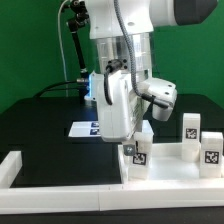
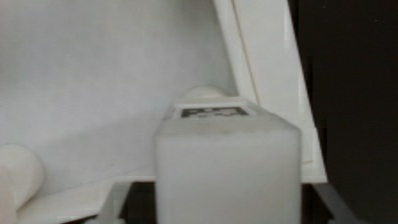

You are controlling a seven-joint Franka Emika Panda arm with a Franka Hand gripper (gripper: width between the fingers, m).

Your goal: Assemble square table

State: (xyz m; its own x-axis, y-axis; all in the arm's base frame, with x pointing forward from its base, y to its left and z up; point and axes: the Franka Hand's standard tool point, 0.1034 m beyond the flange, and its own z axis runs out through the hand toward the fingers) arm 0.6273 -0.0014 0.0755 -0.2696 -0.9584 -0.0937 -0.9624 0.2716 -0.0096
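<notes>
gripper clamped on a tagged white leg, upright over the square table top; two more legs stand nearby.

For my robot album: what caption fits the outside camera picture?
Robot pincer grips a tagged leg on the white tabletop.

Green backdrop wall, black tabletop, black cable hanging behind, even light
</notes>
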